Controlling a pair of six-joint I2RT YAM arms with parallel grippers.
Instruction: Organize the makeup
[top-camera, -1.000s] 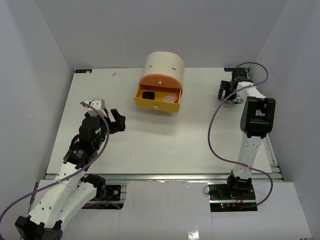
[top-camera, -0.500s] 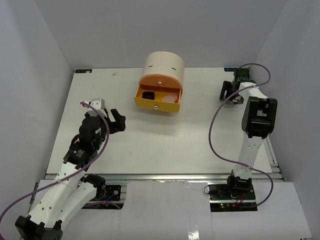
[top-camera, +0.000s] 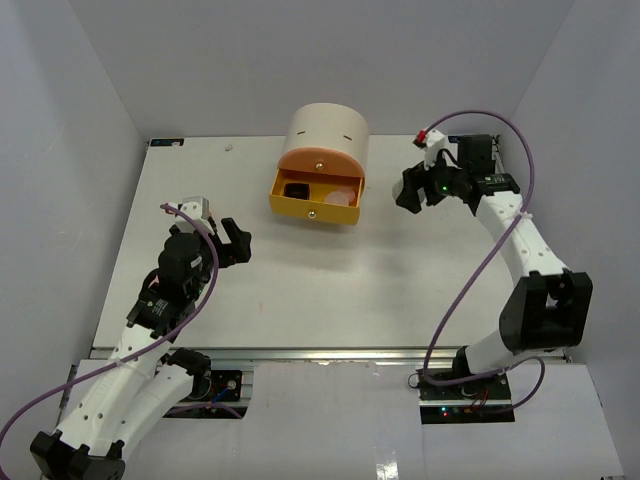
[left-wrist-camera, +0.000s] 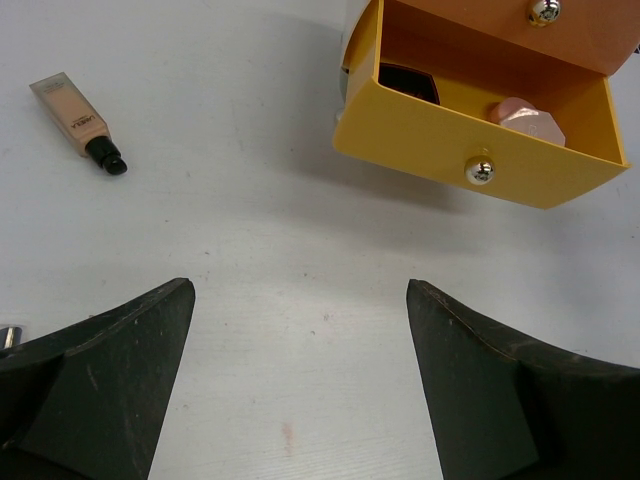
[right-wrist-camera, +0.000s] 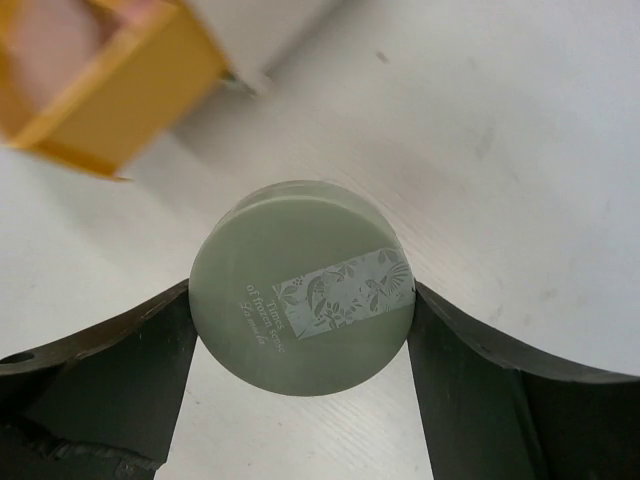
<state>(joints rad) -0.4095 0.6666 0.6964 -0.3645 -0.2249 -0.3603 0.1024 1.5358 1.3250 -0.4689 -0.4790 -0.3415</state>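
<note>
Makeup is sitting in three spots. On the left, a tan tube (left-wrist-camera: 78, 122) with a black cap is lying flat on the white surface (top-camera: 300, 290). It is lying all alone, well apart from the other things.

Next, the left gripper (top-camera: 237, 243) is hanging over the left part of the surface. Its jaws are standing wide apart and are gripping nothing. They are pointing toward the drawer, and only bare surface is showing between them.

In the middle, a yellow drawer (top-camera: 313, 205) is sticking out from the bottom of a round cream unit (top-camera: 328, 130) at the back. It is standing open. A black compact (left-wrist-camera: 410, 82) is sitting in its left part. A pink compact (left-wrist-camera: 525, 118) is sitting in its right part. An orange drawer (top-camera: 320, 162) is sitting closed just above it.

On the right, the right gripper (top-camera: 408, 190) is hovering near the right side of the yellow drawer. Its jaws are squeezing a round green compact (right-wrist-camera: 303, 287), one jaw pressing on each side. The compact is showing its flat top to the right wrist view, with pale leaves and tiny words printed on it. A blurry corner of the yellow drawer is showing close by. The green compact is held clear of the surface.
</note>
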